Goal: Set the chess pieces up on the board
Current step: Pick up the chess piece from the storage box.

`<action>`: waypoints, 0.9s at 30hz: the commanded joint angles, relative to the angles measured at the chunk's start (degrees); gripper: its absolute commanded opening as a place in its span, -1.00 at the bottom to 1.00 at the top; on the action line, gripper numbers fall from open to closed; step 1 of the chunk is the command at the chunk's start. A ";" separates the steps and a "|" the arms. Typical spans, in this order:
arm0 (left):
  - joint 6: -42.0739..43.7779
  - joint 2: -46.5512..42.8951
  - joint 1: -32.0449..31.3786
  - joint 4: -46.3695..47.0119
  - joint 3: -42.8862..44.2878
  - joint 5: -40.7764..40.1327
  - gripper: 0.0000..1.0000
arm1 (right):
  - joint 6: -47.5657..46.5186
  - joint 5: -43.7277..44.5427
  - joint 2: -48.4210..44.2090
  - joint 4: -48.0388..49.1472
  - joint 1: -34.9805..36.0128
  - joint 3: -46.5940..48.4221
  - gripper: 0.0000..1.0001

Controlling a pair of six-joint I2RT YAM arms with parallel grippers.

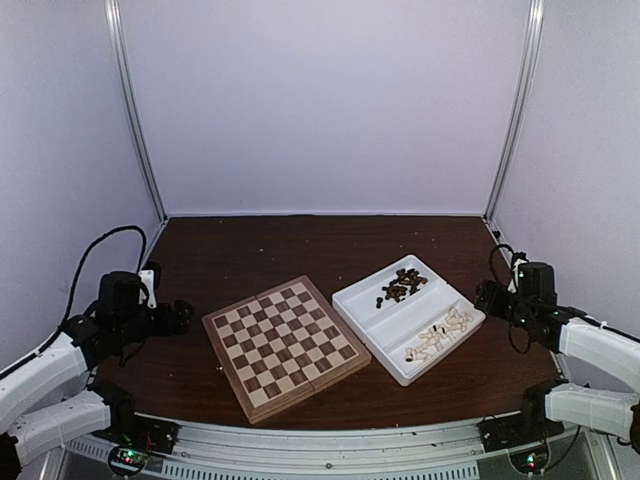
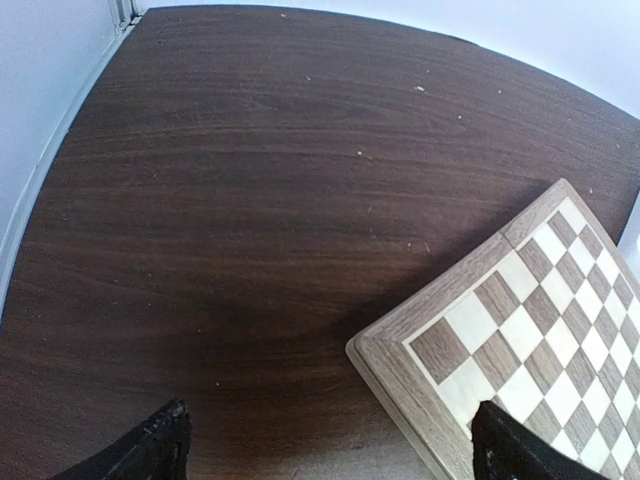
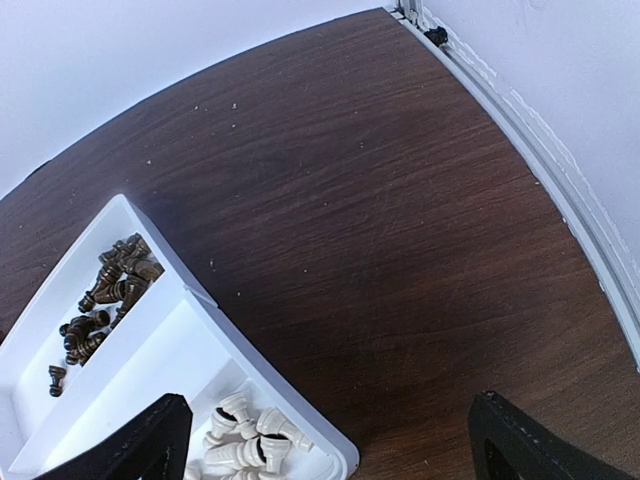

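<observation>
The dark wooden worktop carries the chessboard, lying askew near its middle; just beside it on the right sits a white two-compartment tray; the left pincer and right pincer hover wide open, holding nothing; dark chess pieces fill the tray's far compartment, cream pieces the near one.

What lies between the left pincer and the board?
Nothing but bare tabletop between left pincer and board, clearest in the left wrist view.
</observation>
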 commanded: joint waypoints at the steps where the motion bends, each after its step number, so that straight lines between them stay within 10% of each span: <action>1: -0.69 -1.58 0.20 1.87 -0.95 -1.39 0.96 | 1.23 0.24 -1.87 -2.10 0.04 1.37 1.00; 16: 0.59 -4.06 0.23 4.58 -2.86 5.44 0.95 | -1.61 -5.76 -7.42 -16.76 0.02 9.51 1.00; 27: 2.48 -2.13 0.15 7.70 -3.30 12.30 0.95 | -3.78 -9.86 7.93 -21.48 13.06 22.22 0.69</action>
